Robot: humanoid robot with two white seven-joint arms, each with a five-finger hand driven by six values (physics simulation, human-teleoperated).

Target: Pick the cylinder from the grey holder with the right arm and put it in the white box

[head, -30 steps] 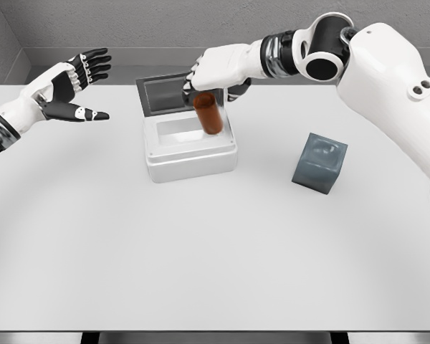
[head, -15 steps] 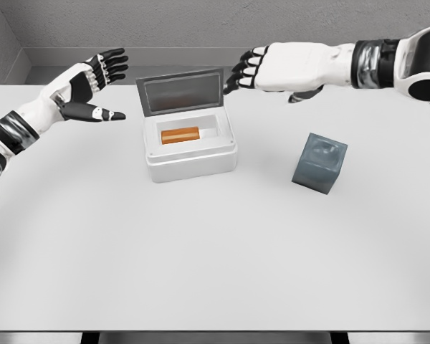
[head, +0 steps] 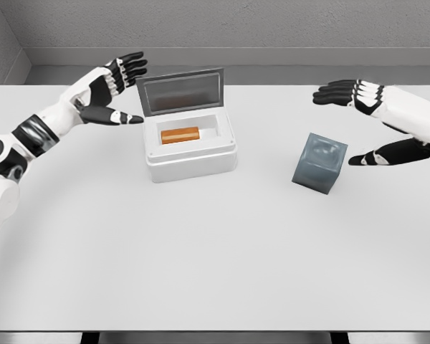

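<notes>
On the left, our left hand [head: 107,89] hovers just beside the open lid [head: 180,91] of the white box [head: 192,159], fingers spread and holding nothing. In the box's well lies the orange cylinder [head: 180,135], on its side and clear of both hands, so we judge the placement done: the cylinder is out of the holder and inside the box. Further right, the grey holder [head: 319,163] stands on the white table [head: 215,258], tilted a little toward us and with nothing in it that we can see. At the right edge our right hand [head: 387,118] hangs above and beside the holder, fingers spread wide, thumb reaching low, gripping nothing. What could be left, as we read it, is only to bring the arms to rest. Nothing stands between either hand and the table edge; the holder sits nearest our right hand.
</notes>
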